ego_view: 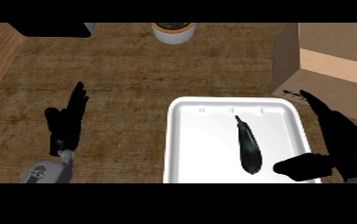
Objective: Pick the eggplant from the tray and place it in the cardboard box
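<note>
A dark, slender eggplant (247,146) lies lengthwise in the white tray (202,138), right of the tray's middle, stem end pointing away from me. My right hand (333,138) hovers over the tray's right rim, fingers straight and pointing away, thumb spread toward the eggplant's near end without touching it. The cardboard box (322,60) stands closed at the far right, just beyond the tray. At the left, my left hand (67,119) rests open, fingers up, holding nothing.
A white pot with a plant (173,31) stands at the counter's far edge. A dark object (55,29) sits at the far left corner. Brown counter top stretches between the left hand and the tray.
</note>
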### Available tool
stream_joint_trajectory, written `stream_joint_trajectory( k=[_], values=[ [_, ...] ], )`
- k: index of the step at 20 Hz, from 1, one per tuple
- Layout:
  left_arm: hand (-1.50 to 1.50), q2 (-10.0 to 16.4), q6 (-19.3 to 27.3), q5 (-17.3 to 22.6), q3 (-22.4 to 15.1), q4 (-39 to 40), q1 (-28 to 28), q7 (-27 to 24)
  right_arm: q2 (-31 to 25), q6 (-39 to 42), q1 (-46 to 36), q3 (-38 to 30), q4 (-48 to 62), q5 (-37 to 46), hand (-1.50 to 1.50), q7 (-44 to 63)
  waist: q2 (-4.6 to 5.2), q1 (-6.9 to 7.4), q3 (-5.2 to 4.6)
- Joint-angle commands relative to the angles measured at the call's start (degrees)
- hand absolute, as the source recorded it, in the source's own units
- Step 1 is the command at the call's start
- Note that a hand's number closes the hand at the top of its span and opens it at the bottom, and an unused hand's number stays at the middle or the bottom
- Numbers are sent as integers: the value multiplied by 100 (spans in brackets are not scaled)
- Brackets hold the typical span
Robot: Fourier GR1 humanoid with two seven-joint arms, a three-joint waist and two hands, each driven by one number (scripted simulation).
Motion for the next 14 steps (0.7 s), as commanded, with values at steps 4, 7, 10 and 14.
stream_joint_trajectory(
  k=[4,7,10,14],
  values=[
    [0,-117,228,-242,-125,-118,-149,99,378,716,-597,421,863,-313,-150,1535,-3,60,7],
    [0,-84,129,-123,29,56,-159,105,623,684,-645,568,1170,-367,-150,1591,-4,11,1],
    [0,-124,116,-123,-34,-136,-13,155,854,757,-1082,456,1655,-403,-150,1593,-18,51,2],
    [0,-87,71,-156,-56,-273,263,140,1261,664,-1148,641,1877,-197,-150,1594,-34,6,7]
  ],
)
